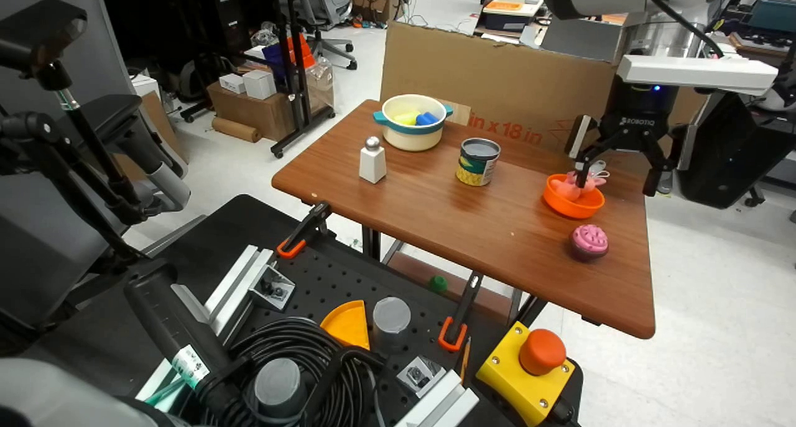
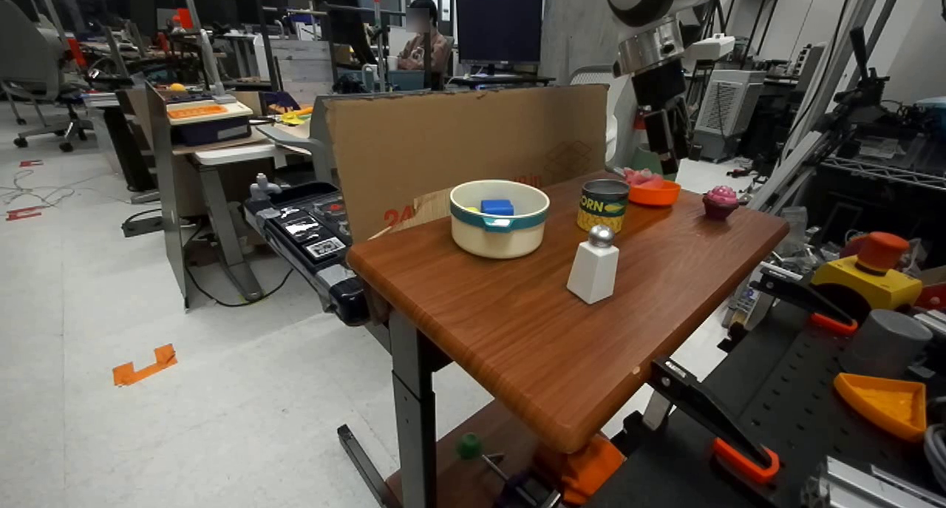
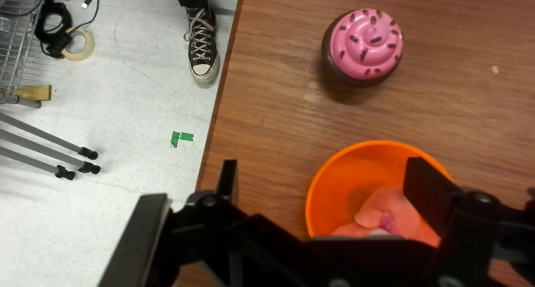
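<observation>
My gripper [image 1: 615, 181] hangs above the right end of the table, its jaws wide apart with nothing between them. An orange bowl [image 1: 575, 211] stands below, holding a soft pink toy [image 1: 564, 189]. In the wrist view one finger [image 3: 430, 191] hangs over the bowl [image 3: 347, 174] and toy [image 3: 399, 207], hiding part of both. Towards the table's edge is the opposite finger [image 3: 228, 180], with bare wood under it. A toy cupcake [image 3: 365, 44] with pink icing sits apart from the bowl; it also shows in both exterior views.
A corn can [image 1: 477, 163], a white shaker [image 1: 373, 163] and a cream pot [image 1: 411, 140] with yellow and blue things inside share the table. Cardboard [image 1: 497, 73] stands upright along the back edge. Someone's shoe [image 3: 202, 49] is on the floor beside the table.
</observation>
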